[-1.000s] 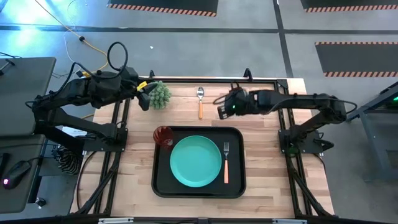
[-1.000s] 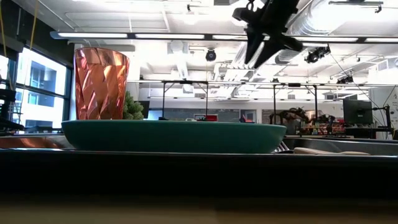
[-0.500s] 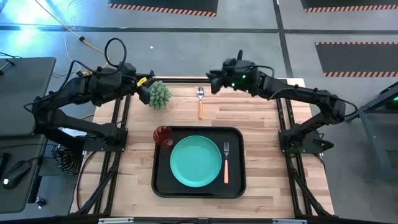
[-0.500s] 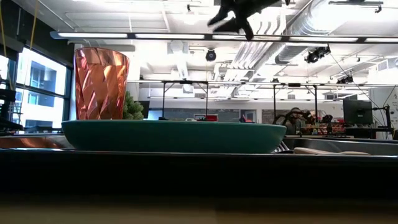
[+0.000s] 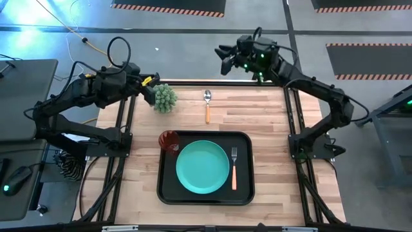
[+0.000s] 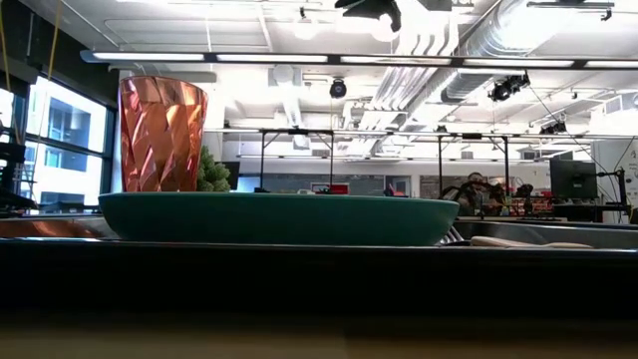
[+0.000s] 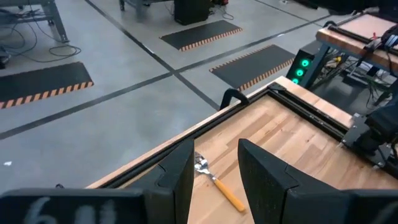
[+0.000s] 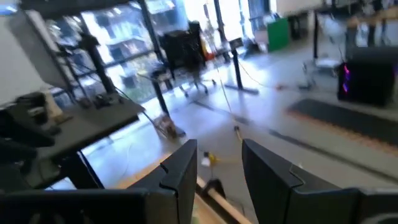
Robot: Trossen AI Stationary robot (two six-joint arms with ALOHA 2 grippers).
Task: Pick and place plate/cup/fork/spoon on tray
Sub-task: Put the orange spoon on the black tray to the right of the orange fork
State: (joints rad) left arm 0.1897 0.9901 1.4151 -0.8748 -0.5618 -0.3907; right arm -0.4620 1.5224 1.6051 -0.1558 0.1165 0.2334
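Lifting away since a second ago, the right gripper [image 5: 223, 54] now hangs beyond the table's [image 5: 270, 119] far edge, fingers spread and empty. On the tray [image 5: 167, 187] sit the plate [image 5: 203, 167], the fork [image 5: 234, 167] and the cup [image 5: 168, 140]. Alone on the wood near the far edge lies the spoon [image 5: 207, 105]. By the plant [image 5: 165, 98] waits the left gripper [image 7: 212, 175], fingers apart.

— Light wooden table [image 5: 270, 138], black-framed at the edges. Directly on it?
— Black tray [image 5: 169, 187] toward the near edge; spoon [image 5: 207, 106] alone on the far side; spiky green plant [image 5: 165, 98] at the far left corner, well apart from the spoon
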